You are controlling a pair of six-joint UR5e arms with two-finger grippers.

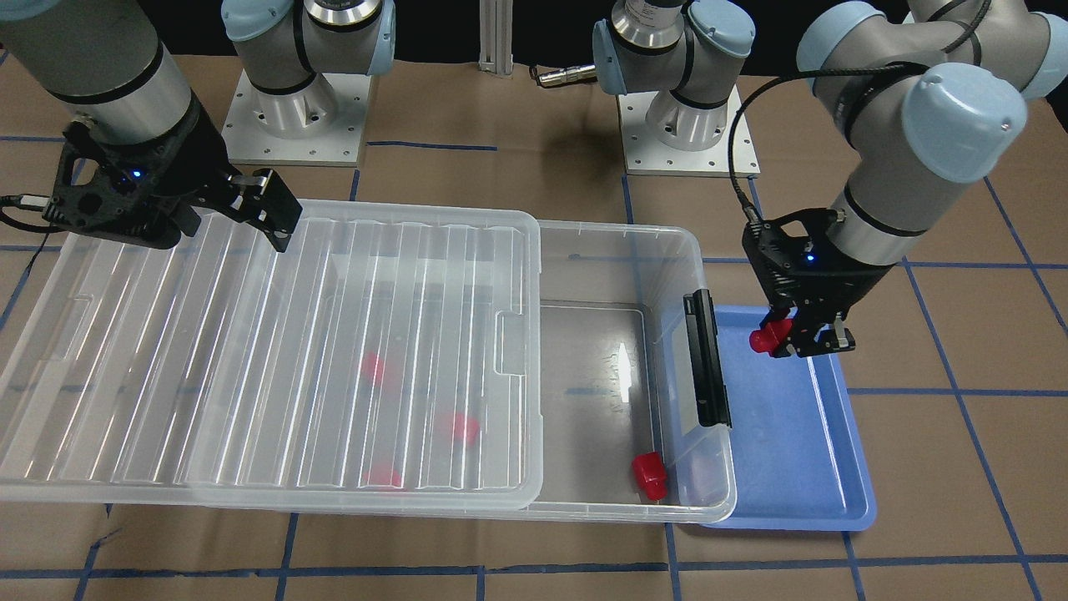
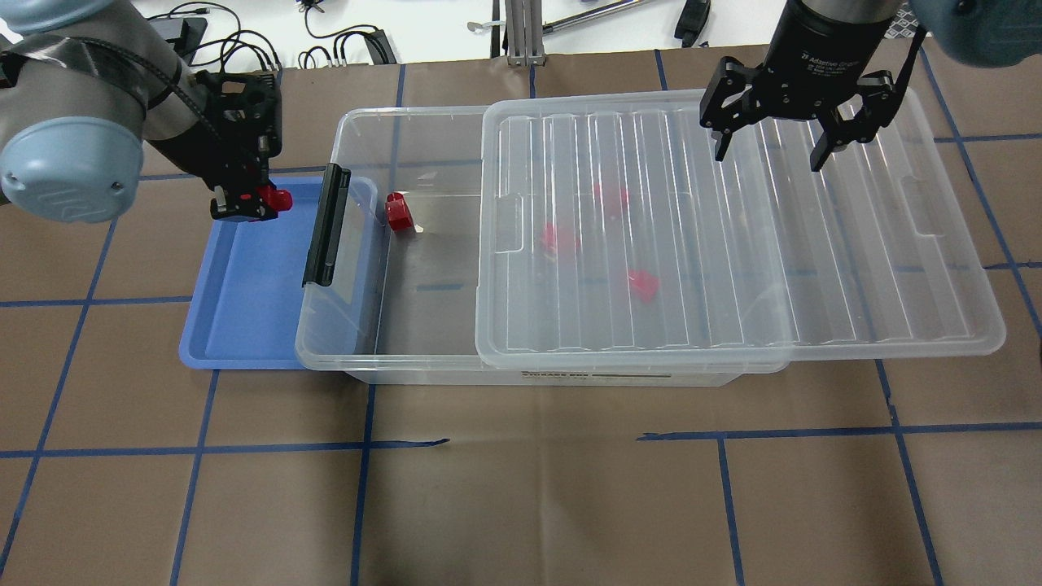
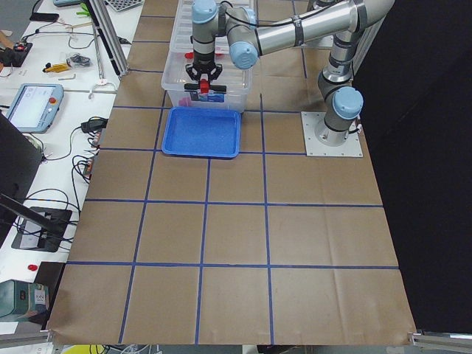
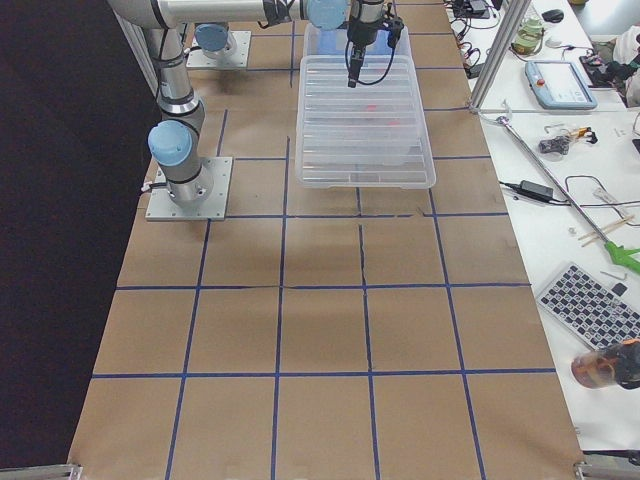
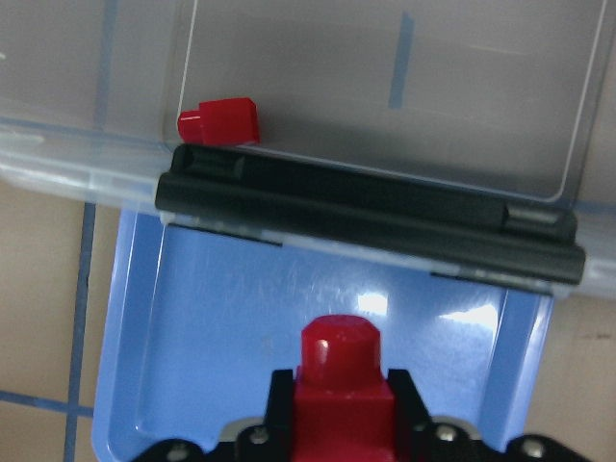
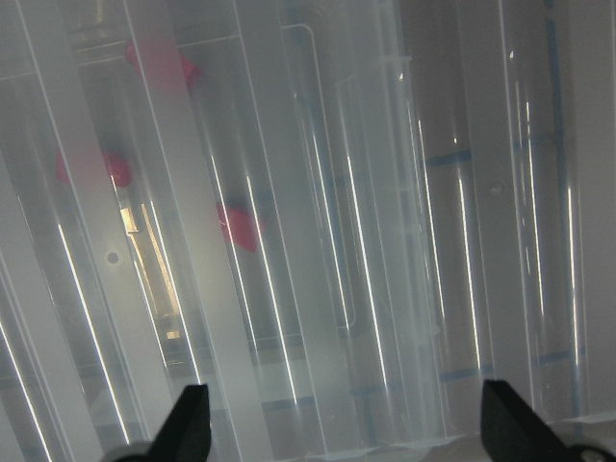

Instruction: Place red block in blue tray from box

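- Red block (image 5: 342, 371) sat pinched between the jaws of the left gripper (image 2: 244, 202), its narrower stub poking out past the fingertips.
- Block and gripper hung in the air above the blue tray (image 2: 236, 321), clear of its floor, just beside the latch end of the box (image 2: 350, 346).
- On that end of the box stood a black latch bar (image 2: 326, 228), and the box's rim overlapped the tray's near side.
- A second block (image 2: 399, 212) lay loose on the box floor in the uncovered part, close to the latch-end wall.
- A ribbed clear lid (image 2: 814, 268) lay shifted along the box, covering most of it and overhanging the far end; three further blocks (image 2: 560, 238) showed as red blurs through it.
- Over the lid the right gripper (image 2: 769, 156) hovered with its jaws spread wide and nothing between them.
- Brown paper with blue tape lines covered the table (image 2: 521, 488).
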